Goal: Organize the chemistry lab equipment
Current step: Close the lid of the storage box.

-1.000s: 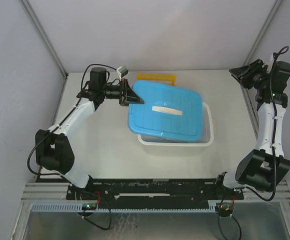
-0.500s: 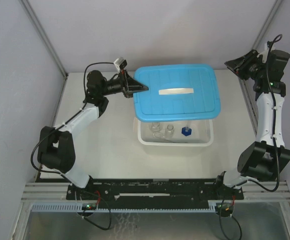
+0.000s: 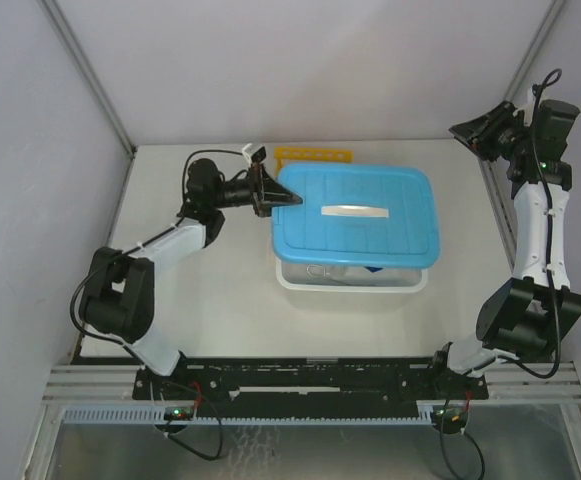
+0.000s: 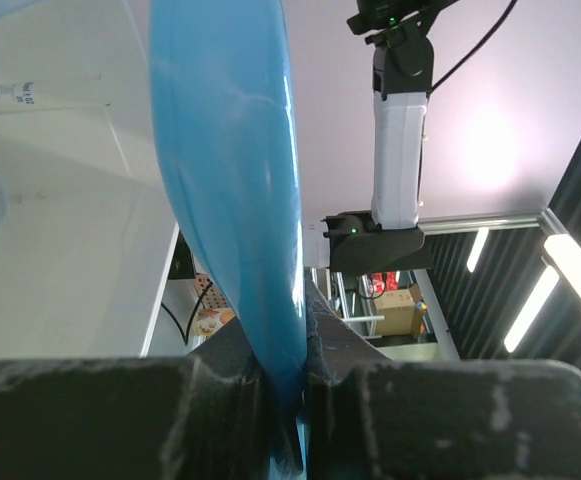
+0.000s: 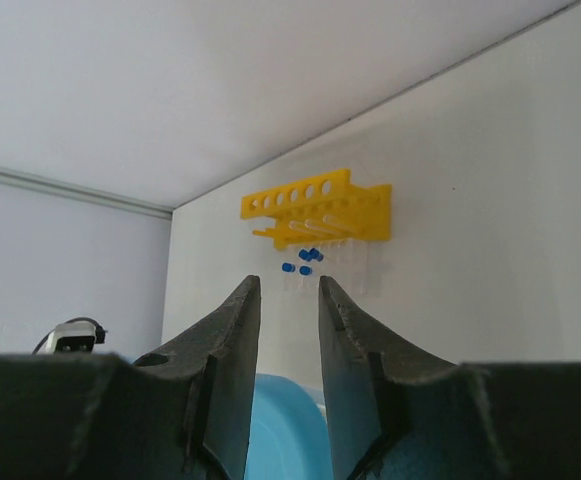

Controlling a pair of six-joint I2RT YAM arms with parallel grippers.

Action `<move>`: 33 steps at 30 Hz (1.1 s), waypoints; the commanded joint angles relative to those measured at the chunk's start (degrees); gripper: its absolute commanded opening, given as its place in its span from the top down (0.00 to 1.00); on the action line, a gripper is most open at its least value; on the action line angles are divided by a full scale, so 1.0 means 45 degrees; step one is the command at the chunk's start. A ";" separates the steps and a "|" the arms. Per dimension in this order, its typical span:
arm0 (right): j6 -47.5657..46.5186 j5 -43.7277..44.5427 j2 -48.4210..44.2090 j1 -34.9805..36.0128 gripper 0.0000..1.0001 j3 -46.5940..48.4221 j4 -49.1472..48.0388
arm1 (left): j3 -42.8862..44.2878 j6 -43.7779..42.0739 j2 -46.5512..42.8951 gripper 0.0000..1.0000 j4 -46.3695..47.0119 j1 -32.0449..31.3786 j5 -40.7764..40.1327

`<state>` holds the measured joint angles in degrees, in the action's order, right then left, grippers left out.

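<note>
My left gripper [image 3: 284, 196] is shut on the left edge of the blue lid [image 3: 355, 215]. The lid lies almost squarely over the white tub [image 3: 350, 285]. In the left wrist view the lid's edge [image 4: 230, 180] runs up from between the pads of that gripper [image 4: 292, 335]. A clear glass vessel [image 3: 320, 270] shows in the uncovered front strip of the tub. The yellow tube rack [image 3: 315, 155] lies behind the lid, and in the right wrist view this rack [image 5: 320, 205] has blue-capped tubes [image 5: 305, 262] beside it. My right gripper [image 3: 470, 133] hangs open and holds nothing, high at the back right [image 5: 289, 290].
The white side walls and their metal corner posts close in the table at left, right and back. The right arm [image 4: 398, 130] stands tall at the right edge. Bare table lies left of the tub [image 3: 200, 290] and in front of it.
The lid, raised toward the back half a second ago with the tub's contents showing, has come down and forward over the tub. The left arm followed it. The right gripper narrowed slightly.
</note>
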<state>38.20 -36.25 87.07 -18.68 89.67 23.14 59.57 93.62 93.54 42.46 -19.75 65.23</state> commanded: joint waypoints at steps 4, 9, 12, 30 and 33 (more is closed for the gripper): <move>-0.0489 0.0280 -0.0352 -0.0020 0.71 0.0425 0.0025 | 0.1420 -0.6510 -0.0508 1.00 -0.7941 -0.0132 -0.0127; -0.0538 0.0302 -0.0462 -0.0007 0.71 0.0110 -0.0026 | 0.3294 -1.1549 -0.0023 1.00 -1.4927 -0.0161 -0.0764; -0.0539 0.0266 -0.0501 -0.0009 0.71 0.0021 -0.0063 | 0.3442 -1.2056 0.0144 1.00 -1.5647 -0.0193 -0.1016; -0.0446 0.0077 -0.0628 -0.0177 0.71 -0.0209 -0.0194 | 0.2807 -1.1516 -0.0379 1.00 -1.4278 -0.0293 -0.2585; -0.0425 0.0088 -0.0589 -0.0188 0.71 -0.0224 -0.0224 | 0.2355 -1.0883 -0.0927 1.00 -1.2492 -0.0298 -0.2210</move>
<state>36.80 -35.51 86.70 -19.16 88.75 24.18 72.40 43.11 93.54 -24.25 -20.25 59.11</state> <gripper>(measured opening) 0.290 0.153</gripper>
